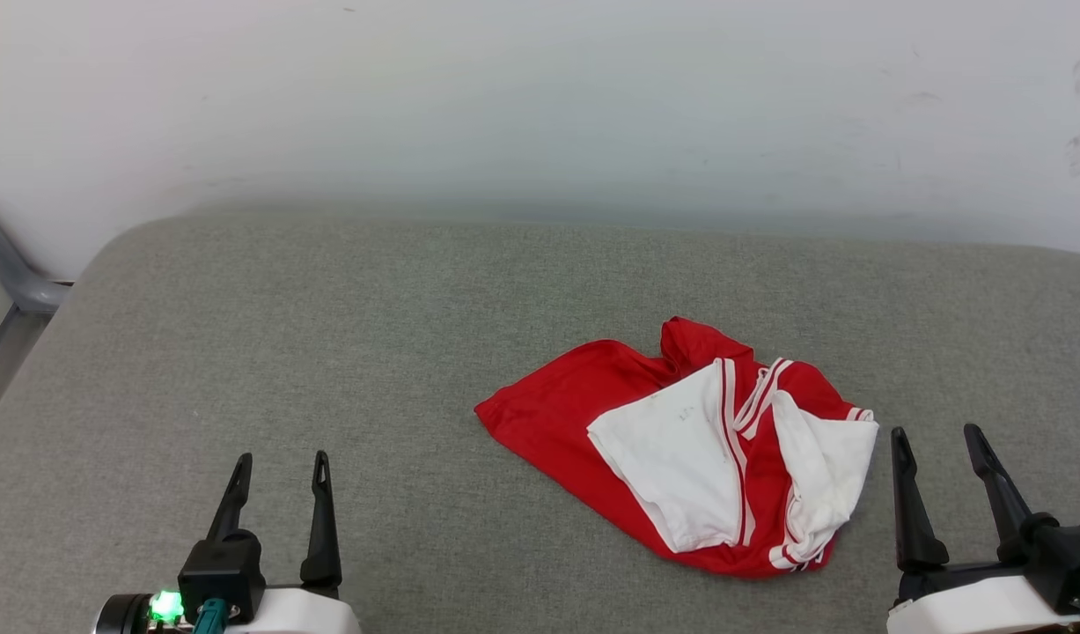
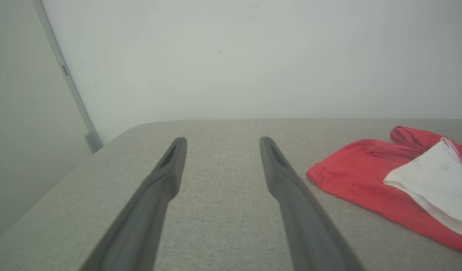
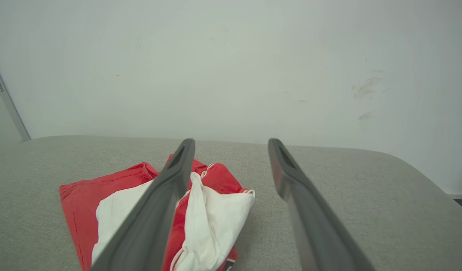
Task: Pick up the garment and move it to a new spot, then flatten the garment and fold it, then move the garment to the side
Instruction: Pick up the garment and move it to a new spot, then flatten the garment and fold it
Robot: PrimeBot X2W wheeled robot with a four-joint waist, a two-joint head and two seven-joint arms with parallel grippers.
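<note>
We're at the very top of the job, I'd say: the garment (image 1: 680,445) lies in a crumpled heap on the grey cushion (image 1: 311,335), right of centre, and nothing is lifted yet, so the pick-up is the step in hand. The left gripper (image 1: 282,460) sits raised, fingers spread wide and empty, well apart from the cloth. The right gripper (image 1: 935,433) is just as wide and just as empty, just beside the heap's white edge. It's soft, limp jersey: the red body is bunched, with two white sleeves with striped trim flopped over it. The cushion is coarse weave with rounded corners. Next, I reckon, a gripper comes down on a raised fold and pinches enough layers to lift the whole shirt.
</note>
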